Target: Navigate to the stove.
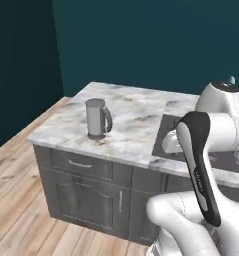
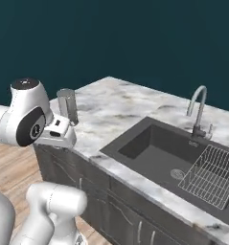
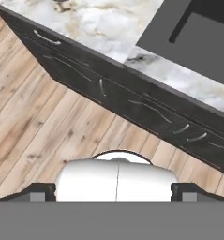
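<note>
Stove: its position cannot be told from these pictures, so no bearing from the end effector can be given.

Gripper [image 3: 113, 193]: the two dark fingertips [image 3: 41, 192] stand well apart at the bottom of the hand view, with nothing held between them. The hand looks down and forward.

Directly beyond the fingertips lies the light wood plank floor [image 3: 33, 117]. Farther ahead of the gripper a run of dark grey cabinets [image 3: 132, 101] crosses the hand view on a slant, its drawer and door fronts carrying slim metal pulls. Past the cabinet fronts lies the marbled white-and-grey counter [image 1: 131, 120].

Ahead and to the gripper's right, a dark sink basin [image 2: 154, 158] is set into the counter. A wire rack [image 2: 211, 174] sits in the basin's right part. A curved metal faucet [image 2: 198, 107] stands upright on the counter just behind the basin.

Ahead and to the gripper's left, a steel jug [image 1: 97, 118] with a side handle stands upright on the counter, well apart from the sink and near the front edge.

Behind the counter rises a plain dark teal wall [image 1: 141, 40], which turns a corner at the far left. The counter block ends on that side, with floor running past it.
</note>
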